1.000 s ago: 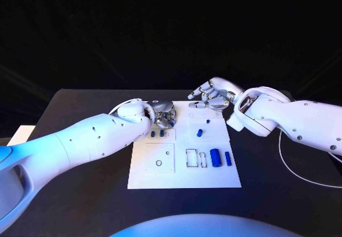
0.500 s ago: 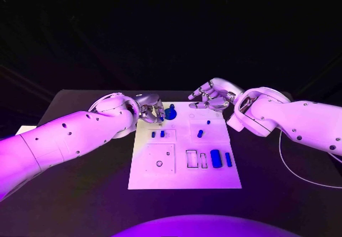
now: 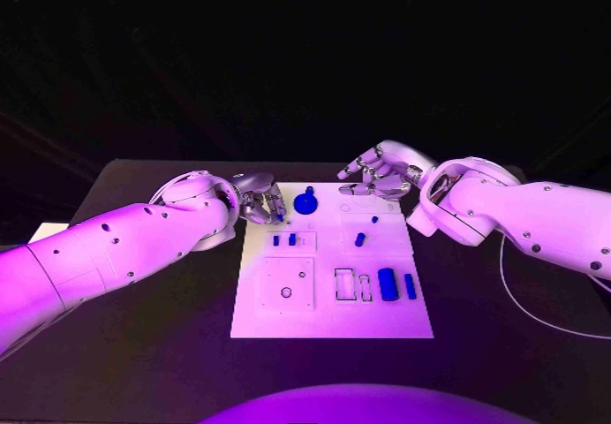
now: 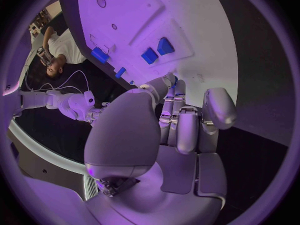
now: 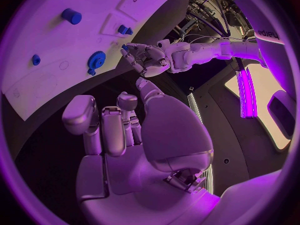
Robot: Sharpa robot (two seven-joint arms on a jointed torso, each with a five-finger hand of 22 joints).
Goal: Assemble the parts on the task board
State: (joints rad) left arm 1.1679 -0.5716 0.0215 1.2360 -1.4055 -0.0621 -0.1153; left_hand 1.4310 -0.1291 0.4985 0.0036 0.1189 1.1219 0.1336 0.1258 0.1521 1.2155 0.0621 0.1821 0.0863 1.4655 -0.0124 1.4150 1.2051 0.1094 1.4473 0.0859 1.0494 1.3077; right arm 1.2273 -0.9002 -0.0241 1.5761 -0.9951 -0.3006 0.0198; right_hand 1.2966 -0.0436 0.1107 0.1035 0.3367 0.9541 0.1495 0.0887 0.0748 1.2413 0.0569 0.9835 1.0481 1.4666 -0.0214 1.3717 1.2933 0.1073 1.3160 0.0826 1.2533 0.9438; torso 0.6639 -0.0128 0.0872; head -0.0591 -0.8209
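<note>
Head view: the silver left hand point(image 3: 264, 205), fingers curled and holding a small blue peg, sits just beside the blue gear-shaped part point(image 3: 305, 203) on the white task board point(image 3: 331, 314), nearer than the empty right hand point(image 3: 373, 178).

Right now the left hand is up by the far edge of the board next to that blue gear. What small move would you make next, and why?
Probably back the left hand off a little toward its own side. The blue gear lies on the task board just beside its fingers, with a small blue peg gripped instead, so the gear looks released. The right hand hovers near the far edge.
</note>
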